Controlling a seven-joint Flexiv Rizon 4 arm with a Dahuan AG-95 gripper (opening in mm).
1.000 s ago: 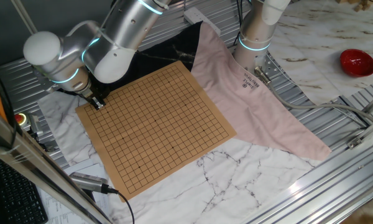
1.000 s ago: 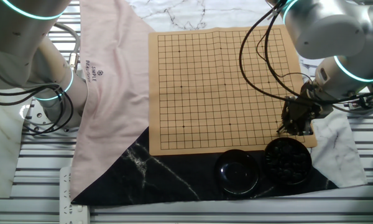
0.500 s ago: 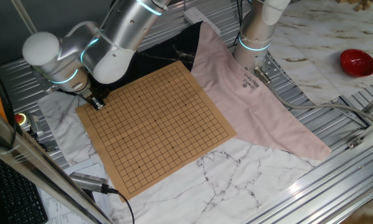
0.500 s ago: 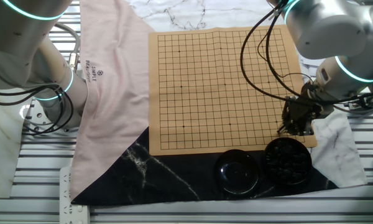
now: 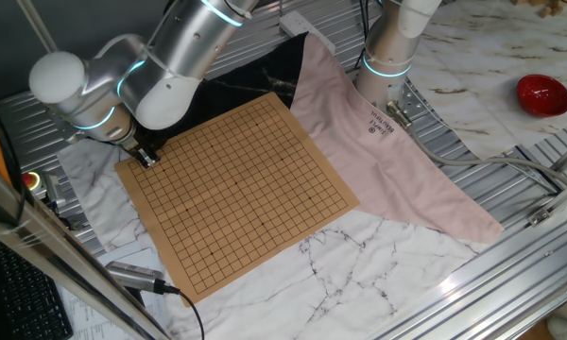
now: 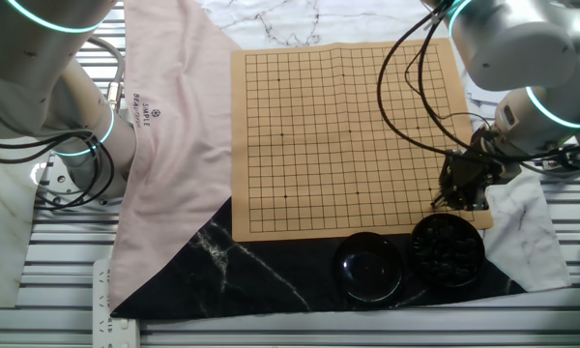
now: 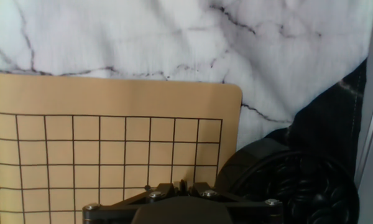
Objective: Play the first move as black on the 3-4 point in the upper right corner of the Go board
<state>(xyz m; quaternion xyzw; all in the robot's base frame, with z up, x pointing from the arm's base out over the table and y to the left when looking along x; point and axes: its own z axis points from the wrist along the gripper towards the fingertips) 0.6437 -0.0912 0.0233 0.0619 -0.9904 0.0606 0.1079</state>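
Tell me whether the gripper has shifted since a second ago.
No. The gripper sits at the same spot by the Go board corner, just beside the bowl of black stones; only the arm's upper joints shifted.

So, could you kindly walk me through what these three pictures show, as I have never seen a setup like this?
This is a silver robot arm working at a table. Two pictures come from fixed cameras on different sides; the third comes from a camera on the arm's hand, looking down past its jaws. On the table lies a tan Go board with no stones on it, resting on marbled cloth, with a pink cloth beside it. Next to the board's corner stand a bowl of black stones and a black lid. The gripper hovers by that corner, near the bowl. Whether its jaws hold a stone cannot be seen.
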